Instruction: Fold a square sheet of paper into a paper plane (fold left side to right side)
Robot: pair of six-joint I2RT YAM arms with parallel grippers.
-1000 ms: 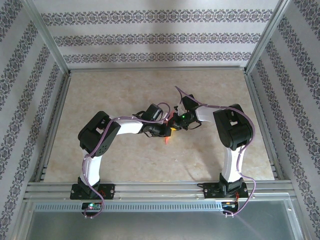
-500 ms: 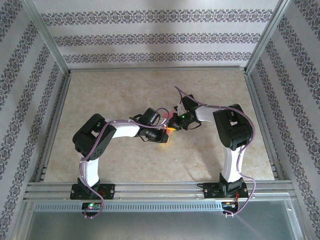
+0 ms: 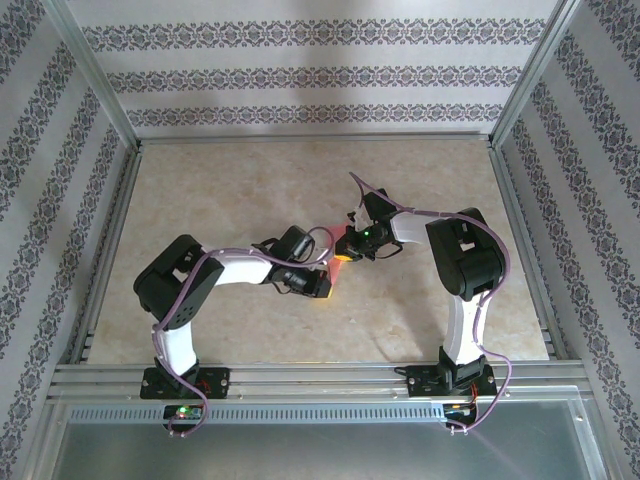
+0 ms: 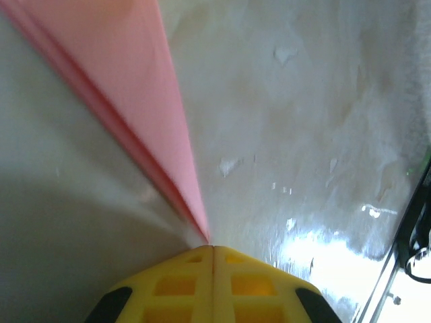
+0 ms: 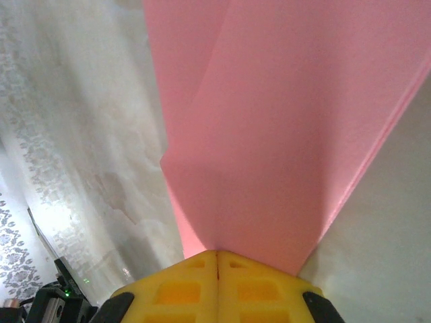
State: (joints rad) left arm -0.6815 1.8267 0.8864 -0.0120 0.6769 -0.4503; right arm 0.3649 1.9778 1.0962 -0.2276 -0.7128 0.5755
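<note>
top: left gripper (image 3: 320,290) and right gripper (image 3: 346,256) near each other mid-table (image 3: 200,200), a sliver of folded pink paper (image 3: 337,262) between them | left wrist: yellow fingers (image 4: 175,286) pressed together on the paper's narrow tip | right wrist: fingers (image 5: 256,289) pinched on its broad, layered end

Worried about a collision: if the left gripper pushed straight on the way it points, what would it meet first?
The pink paper: the left gripper is shut on its tip and it runs on ahead. From above, the right gripper looks next, though depth is unclear.
</note>
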